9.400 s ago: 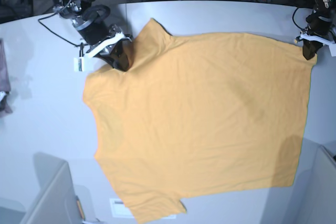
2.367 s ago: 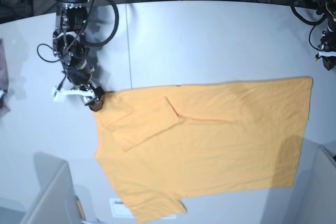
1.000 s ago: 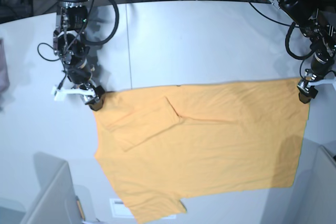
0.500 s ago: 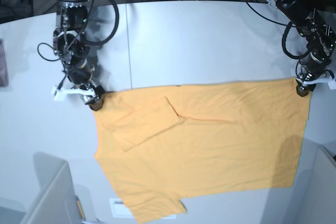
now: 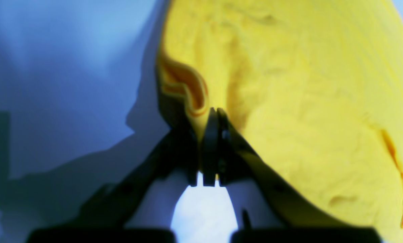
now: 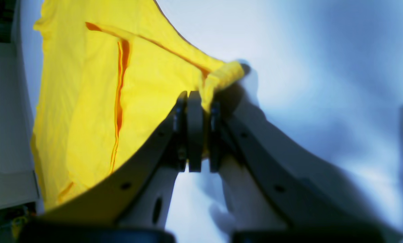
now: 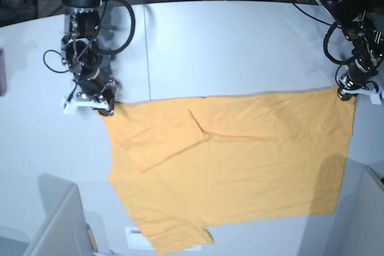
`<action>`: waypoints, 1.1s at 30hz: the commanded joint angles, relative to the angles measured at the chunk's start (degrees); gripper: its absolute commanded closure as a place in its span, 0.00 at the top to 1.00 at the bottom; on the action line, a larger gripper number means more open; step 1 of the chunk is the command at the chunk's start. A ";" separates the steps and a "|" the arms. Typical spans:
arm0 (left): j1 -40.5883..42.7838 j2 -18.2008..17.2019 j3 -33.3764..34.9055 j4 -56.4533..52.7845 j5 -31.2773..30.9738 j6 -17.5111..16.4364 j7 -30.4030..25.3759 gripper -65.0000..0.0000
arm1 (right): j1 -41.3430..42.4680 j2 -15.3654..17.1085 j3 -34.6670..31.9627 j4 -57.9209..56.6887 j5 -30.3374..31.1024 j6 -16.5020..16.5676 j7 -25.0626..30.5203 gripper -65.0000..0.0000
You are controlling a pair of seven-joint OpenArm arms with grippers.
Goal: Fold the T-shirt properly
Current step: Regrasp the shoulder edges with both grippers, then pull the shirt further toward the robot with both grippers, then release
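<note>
A pale grey tabletop (image 7: 240, 46) fills the base view, with dark cabling and equipment along its far edge and grey partition panels at the near corners.

The T-shirt (image 7: 240, 160) lies spread on the near half of the tabletop, plain orange-yellow side up, its far portion folded toward the camera so that the fold forms a nearly straight far edge running across the cloth. A sleeve (image 7: 162, 142) is tucked in on top of the body in the view's left part, its outline showing as a slanted flap. The lower sleeve sticks out at the near edge, partly over a small white label (image 7: 135, 236) on the tabletop.

The right tool (image 7: 102, 107) sits at the fold's end on the view's left. In the right wrist view its fingers (image 6: 194, 135) are pressed together on a bunched roll of the T-shirt's (image 6: 86, 101) edge, the cloth stretching away beyond it with orange creases. The left tool (image 7: 347, 93) sits at the opposite end of the fold, on the view's right. In the left wrist view its fingers (image 5: 210, 145) are closed tight, pinching a curled corner of the T-shirt (image 5: 306, 101), which fills the right side of that picture; the blurred tabletop (image 5: 69, 67) lies to the left in bluish shadow.

At the far left margin of the base view a sliver of dark cloth (image 7: 2, 73) shows, well apart from the T-shirt.
</note>
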 commanded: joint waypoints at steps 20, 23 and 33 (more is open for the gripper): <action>18.14 -1.94 -0.36 20.30 1.80 -2.26 7.55 0.00 | -22.49 2.23 1.30 21.70 -0.18 -0.67 -0.57 0.00; 20.78 -1.85 -0.45 21.09 1.80 -2.35 7.46 0.00 | -25.31 2.41 1.39 23.55 -0.18 -0.67 -0.57 0.00; 26.23 -1.85 -0.54 21.09 1.80 -2.35 7.46 0.00 | -33.13 2.14 3.32 25.22 -0.18 -0.67 -0.57 0.00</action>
